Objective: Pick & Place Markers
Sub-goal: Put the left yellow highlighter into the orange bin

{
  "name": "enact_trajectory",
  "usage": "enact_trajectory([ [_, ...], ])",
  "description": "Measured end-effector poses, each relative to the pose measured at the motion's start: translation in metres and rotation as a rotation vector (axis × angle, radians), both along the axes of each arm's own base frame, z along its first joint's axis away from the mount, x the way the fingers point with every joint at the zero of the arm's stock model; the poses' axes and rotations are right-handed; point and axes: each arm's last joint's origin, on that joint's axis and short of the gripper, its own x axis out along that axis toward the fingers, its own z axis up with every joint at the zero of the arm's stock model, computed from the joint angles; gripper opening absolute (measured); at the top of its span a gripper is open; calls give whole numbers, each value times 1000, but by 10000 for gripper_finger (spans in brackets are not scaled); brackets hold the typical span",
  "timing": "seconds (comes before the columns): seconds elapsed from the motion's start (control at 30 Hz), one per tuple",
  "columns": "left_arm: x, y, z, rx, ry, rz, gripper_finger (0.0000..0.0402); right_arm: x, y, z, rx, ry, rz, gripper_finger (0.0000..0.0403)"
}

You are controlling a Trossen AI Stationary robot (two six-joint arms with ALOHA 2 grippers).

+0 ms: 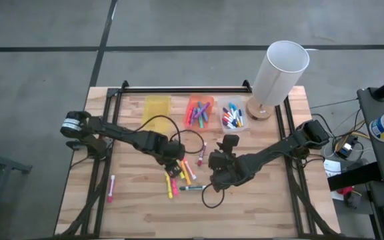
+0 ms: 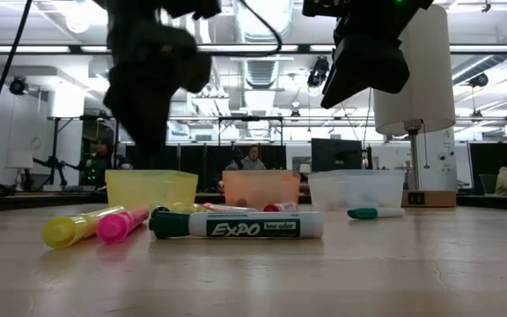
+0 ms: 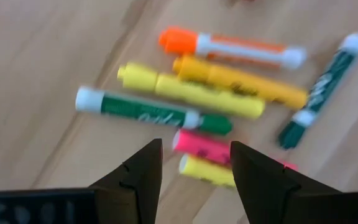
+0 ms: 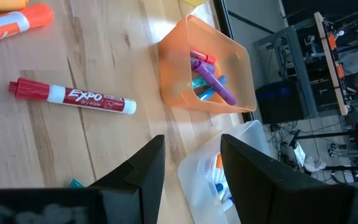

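I see a wooden tabletop [image 1: 265, 193] with a busy lab behind it. My left gripper [image 3: 194, 158] hangs at mid-table with its fingers partly open and empty, just above a cluster of markers [image 1: 181, 175]: pink, yellow, green, orange. My right gripper [image 4: 191, 155] hovers beside it, fingers partly apart, holding nothing. A red marker [image 4: 72, 96] lies near the orange bin [image 4: 207, 65]; the clear bin [image 1: 233, 115] and yellow bin [image 1: 156, 107] line the far edge. One pink marker [image 1: 111, 189] lies alone toward the left edge.
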Motion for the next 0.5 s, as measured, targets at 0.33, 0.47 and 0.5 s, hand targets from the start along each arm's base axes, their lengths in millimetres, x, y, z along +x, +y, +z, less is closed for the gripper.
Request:
enact_trajectory([
  [0.33, -18, -12, -27, 85, 30, -31, 181, 1, -1, 0, 1, -3, -2, 150],
  [0.47, -19, -21, -28, 129, -64, -77, 181, 1, -1, 0, 1, -4, -3, 150],
  [0.5, -20, -24, -27, 133, -88, -97, 181, 1, -1, 0, 0, -5, -3, 150],
])
